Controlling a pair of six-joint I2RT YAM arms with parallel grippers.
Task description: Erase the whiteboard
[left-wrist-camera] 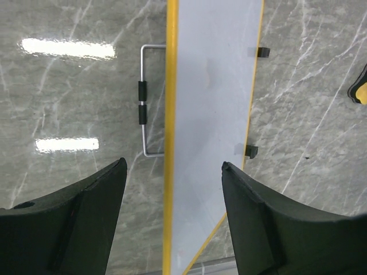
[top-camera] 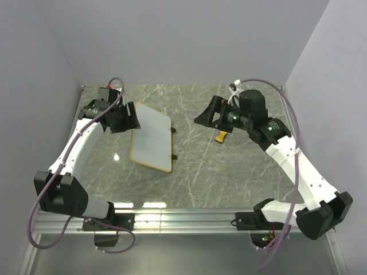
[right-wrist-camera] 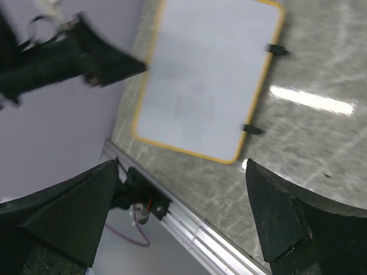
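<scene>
The whiteboard [top-camera: 151, 137] has a yellow-orange frame and two small black feet on its right edge. It stands left of centre, tilted on a wire stand [left-wrist-camera: 143, 109]. Its white face looks blank in the right wrist view [right-wrist-camera: 200, 86], with only a faint grey smudge. My left gripper [top-camera: 131, 117] is open at the board's far left corner. In the left wrist view [left-wrist-camera: 174, 165] its jaws straddle the board's yellow edge [left-wrist-camera: 170, 114] without touching it. My right gripper [top-camera: 203, 117] is open and empty in the air right of the board, also seen in the right wrist view [right-wrist-camera: 183, 189].
A tiny yellow bone-shaped piece [top-camera: 221, 136] lies on the marble table under the right arm, and shows at the right edge of the left wrist view [left-wrist-camera: 360, 91]. An aluminium rail [top-camera: 183, 217] runs along the near edge. Walls close the left, back and right sides.
</scene>
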